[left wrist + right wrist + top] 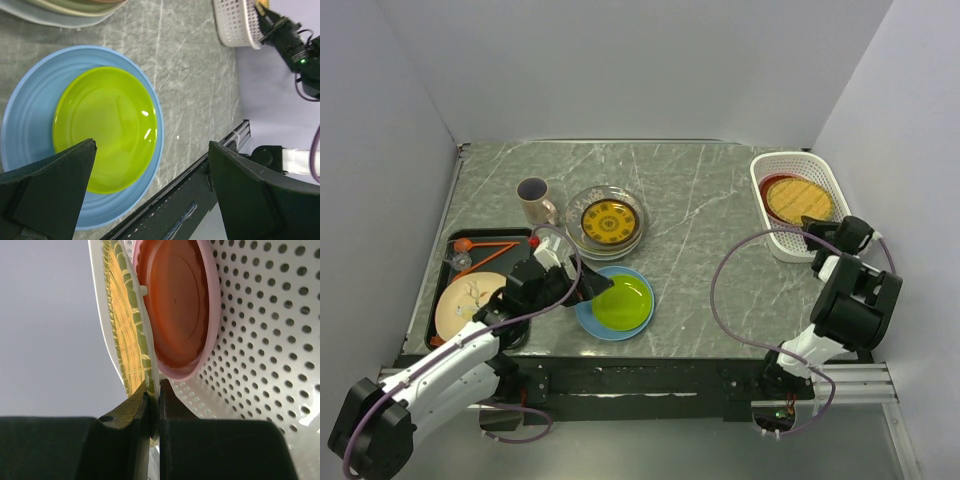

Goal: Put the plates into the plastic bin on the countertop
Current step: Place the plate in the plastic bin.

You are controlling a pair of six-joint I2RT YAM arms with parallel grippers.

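Bin far R on countertop, plates inside. Plate stack mid-rear; mug just L of it. Nested plates in front of stack. Tray far L, w/ plate on it.

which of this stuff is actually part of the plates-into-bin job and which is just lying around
Job:
plastic bin
yellow-patterned plate in it, pinched by the right gripper
pink-rimmed plate in it
green plate on blue plate
stacked plates
beige plate

Lying about:
mug
black tray
orange utensil
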